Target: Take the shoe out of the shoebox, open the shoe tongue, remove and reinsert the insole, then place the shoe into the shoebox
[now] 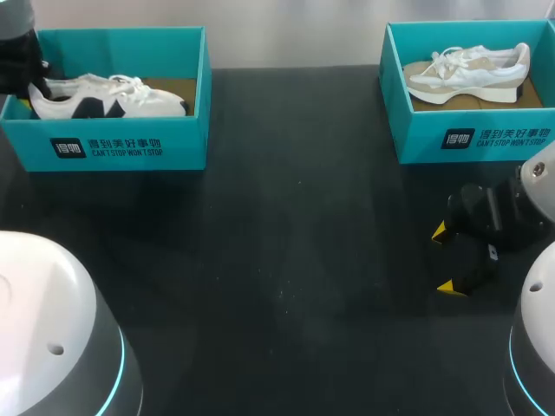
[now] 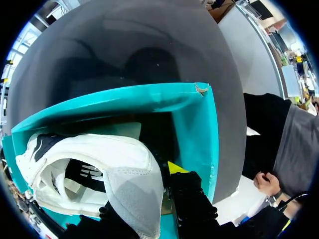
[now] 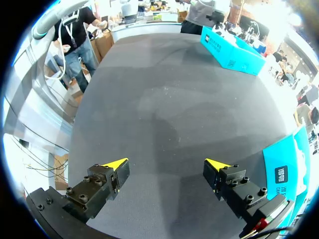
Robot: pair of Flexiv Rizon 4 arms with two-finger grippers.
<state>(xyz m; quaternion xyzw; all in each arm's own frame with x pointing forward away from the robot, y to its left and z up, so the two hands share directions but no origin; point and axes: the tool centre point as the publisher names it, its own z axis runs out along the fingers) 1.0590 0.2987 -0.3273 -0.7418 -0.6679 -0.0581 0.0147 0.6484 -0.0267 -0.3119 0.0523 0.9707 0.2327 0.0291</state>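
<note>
1. At ten o'clock on the table (image 1: 286,260), a matte black top with faint pale scuffs, sits the shoebox (image 1: 121,149). It is a lidless rectangle of smooth teal card with black print on its front wall. The left wrist view shows a small nick at one top corner.
2. Inside it lies the shoe (image 1: 113,97), heel toward nine o'clock and toe toward three, on a brown card floor. It is white with black side panels and white laces. Up close the heel is soft and padded, with a fine-grained grey patch, and the inside of the shoe is dark.
3. The left gripper (image 1: 22,69), black and blocky, is at the box's nine o'clock end, right at the heel. It has clamped the heel.
4. At four o'clock the right gripper (image 3: 167,164) hangs over bare table, spread wide with nothing between its tips.
5. At two o'clock stands a second teal box (image 1: 468,139) holding a white-and-beige sneaker (image 1: 468,74) with a thick sole.
</note>
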